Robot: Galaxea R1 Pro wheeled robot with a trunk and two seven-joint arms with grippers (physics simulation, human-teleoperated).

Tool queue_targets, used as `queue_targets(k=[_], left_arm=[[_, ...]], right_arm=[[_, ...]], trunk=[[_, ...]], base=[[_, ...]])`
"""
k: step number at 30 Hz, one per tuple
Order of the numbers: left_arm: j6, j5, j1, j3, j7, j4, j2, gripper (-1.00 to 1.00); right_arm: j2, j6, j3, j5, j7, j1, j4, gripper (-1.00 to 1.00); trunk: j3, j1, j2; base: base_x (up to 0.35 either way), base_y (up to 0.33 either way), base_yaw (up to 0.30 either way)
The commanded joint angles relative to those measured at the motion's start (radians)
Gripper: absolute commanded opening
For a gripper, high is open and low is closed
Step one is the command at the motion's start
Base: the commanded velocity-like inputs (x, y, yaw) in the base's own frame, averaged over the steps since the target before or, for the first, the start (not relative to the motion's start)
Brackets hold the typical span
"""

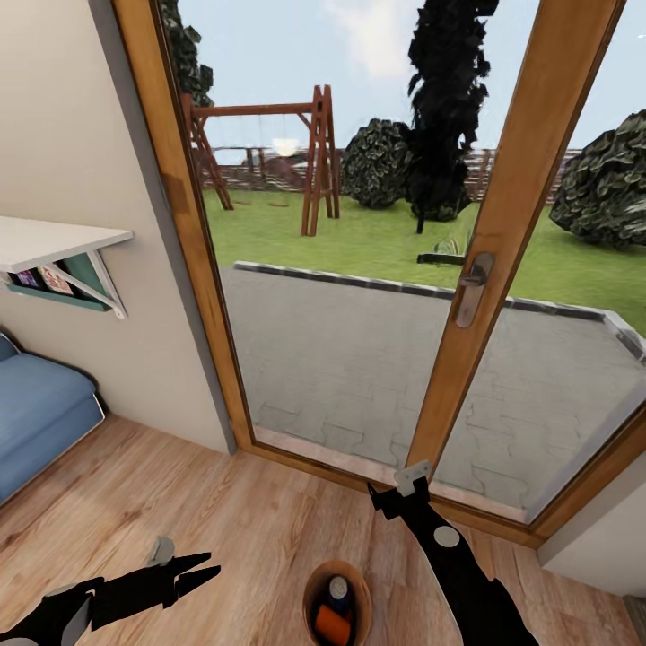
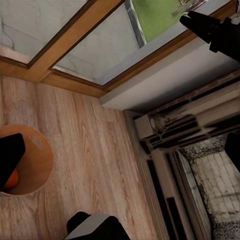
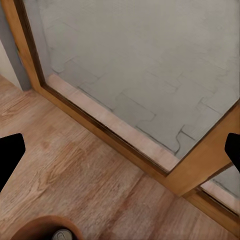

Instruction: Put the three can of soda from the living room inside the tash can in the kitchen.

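Trash can (image 1: 309, 597), cut by frame edge: orange can (image 1: 334, 625), blue can (image 1: 338, 589) inside. My left tool (image 1: 205, 568) spread wide, empty; right tool (image 1: 399, 489) spread wide, empty, near glass door (image 1: 341, 359).

Honestly there was nothing readable anywhere in these. The cans (image 1: 336, 610) down in the bin (image 1: 310, 599) showed no brand or label, just an orange body and a dark one with a silver top. The books (image 1: 40, 280) under the wall shelf (image 1: 54, 240) had colourful covers, but they were way too small and blurry to make out any title. The door handle plate (image 1: 470, 289) had no markings either. No numbers, signs or logos on the door frame, the floor or the sofa.
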Motion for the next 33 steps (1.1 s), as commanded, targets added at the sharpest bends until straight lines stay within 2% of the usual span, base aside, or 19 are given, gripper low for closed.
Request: queue_targets(k=[1,26,28,29,32,33], left_arm=[[0.000,0.000,0.000,0.000,0.000,0.000,0.000,1.00],[-0.006,0.001,0.000,0.010,0.012,0.006,0.003,1.00],[-0.007,0.001,0.000,0.010,0.016,0.015,0.007,1.00],[-0.011,0.001,0.000,0.009,0.024,0.030,0.015,1.00],[-0.013,0.000,0.000,0.007,0.055,0.064,0.029,1.00],[-0.015,0.000,0.000,0.007,0.077,0.087,0.034,1.00]], right_arm=[[0.000,0.000,0.000,0.000,0.000,0.000,0.000,1.00],[-0.002,0.000,-0.008,-0.007,-0.002,0.000,0.033,1.00],[-0.008,0.000,-0.010,-0.007,-0.008,0.000,0.074,1.00],[-0.018,0.000,-0.009,-0.005,-0.013,0.001,0.124,1.00],[-0.037,-0.001,-0.008,-0.004,-0.021,0.001,0.178,1.00],[-0.053,-0.001,-0.008,-0.004,-0.024,0.001,0.212,1.00]], trunk=[[0.000,0.000,0.000],[0.000,0.000,0.000],[0.000,0.000,0.000],[0.000,0.000,0.000],[0.000,0.000,0.000],[0.000,0.000,0.000]], base=[[0.000,0.000,0.000],[0.000,0.000,0.000],[0.000,0.000,0.000],[0.000,0.000,0.000],[0.000,0.000,0.000],[0.000,0.000,0.000]])
